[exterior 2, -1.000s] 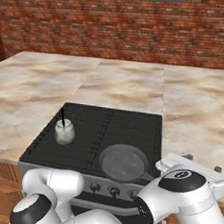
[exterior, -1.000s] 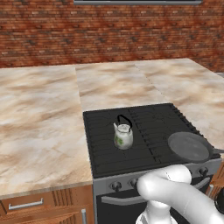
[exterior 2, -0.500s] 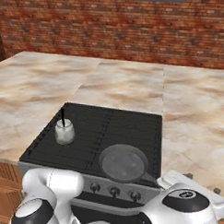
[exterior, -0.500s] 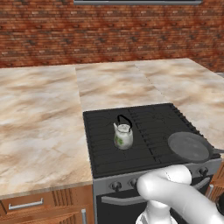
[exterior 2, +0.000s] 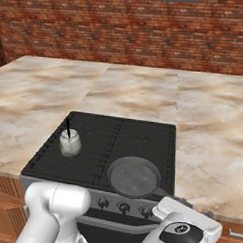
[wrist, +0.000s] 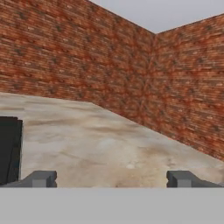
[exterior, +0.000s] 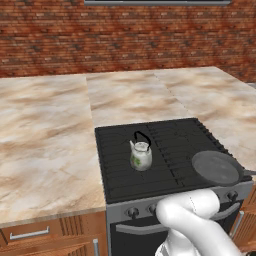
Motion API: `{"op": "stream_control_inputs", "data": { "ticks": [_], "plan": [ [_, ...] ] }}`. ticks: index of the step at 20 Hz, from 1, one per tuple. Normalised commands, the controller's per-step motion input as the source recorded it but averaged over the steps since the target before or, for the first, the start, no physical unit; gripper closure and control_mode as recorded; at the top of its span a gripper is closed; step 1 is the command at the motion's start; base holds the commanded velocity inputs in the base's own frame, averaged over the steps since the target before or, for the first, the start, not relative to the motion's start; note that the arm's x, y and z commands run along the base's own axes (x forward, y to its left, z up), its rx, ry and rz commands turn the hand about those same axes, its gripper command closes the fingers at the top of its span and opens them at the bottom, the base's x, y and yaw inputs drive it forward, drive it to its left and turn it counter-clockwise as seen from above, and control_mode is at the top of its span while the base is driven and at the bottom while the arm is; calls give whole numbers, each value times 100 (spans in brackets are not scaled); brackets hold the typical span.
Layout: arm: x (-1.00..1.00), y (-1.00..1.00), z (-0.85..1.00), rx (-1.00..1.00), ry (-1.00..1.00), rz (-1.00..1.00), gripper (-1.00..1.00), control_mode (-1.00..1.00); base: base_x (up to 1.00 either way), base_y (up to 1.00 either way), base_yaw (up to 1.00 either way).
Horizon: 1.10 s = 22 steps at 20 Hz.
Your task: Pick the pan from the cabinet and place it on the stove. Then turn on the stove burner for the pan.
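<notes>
The claw (wrist: 111, 179) is wide apart and holds nothing. Its two small grey tips (wrist: 41, 178) poke up at 6 o'clock in the hand view, and past them is a bare marble surface (wrist: 109, 140) and a brick wall (wrist: 87, 57). A dark edge of the stove (wrist: 8, 148) shows at 9 o'clock there.

The pan (exterior 2: 133, 175) sits on the stove (exterior 2: 138, 136). In the right base view it rests on the black grate at about 5 o'clock on the stove top, near the front edge. In the left base view the pan (exterior: 216, 167) is at 4 o'clock on the stove (exterior: 165, 145), with its handle going off toward 3 o'clock. The white kettle (exterior: 141, 155) stands apart from it, on the left side of the grate.

A second ago the white arm (exterior 2: 184, 231) was a bit higher in the right base view. Now it is lower, down in front of the stove. The pan and kettle are in the same spots.

So the first job looks done: the pan is on the stove. What is left, I think, is the burner. The round knobs (exterior 2: 123, 207) sit in a row on the grey front, right under the pan. The arm looks like it is going down toward them. The claw is not on a knob yet. It must pick the knob that goes with the pan's burner, not the kettle's.
</notes>
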Motion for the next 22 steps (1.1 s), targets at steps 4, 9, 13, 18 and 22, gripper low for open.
{"op": "stream_control_inputs", "data": {
  "ticks": [4,9,13,18,22],
  "plan": [
    [-5,25,-6,25,7,17,-100,-100,0,0,0],
    [-14,16,-5,19,5,17,-100,-100,0,0,0],
    [-3,37,-13,6,3,15,-100,-100,0,0,0],
    [-7,35,-8,3,0,13,-100,-100,0,0,0],
    [-15,27,-10,4,0,12,-100,-100,0,0,0]
  ]
}}
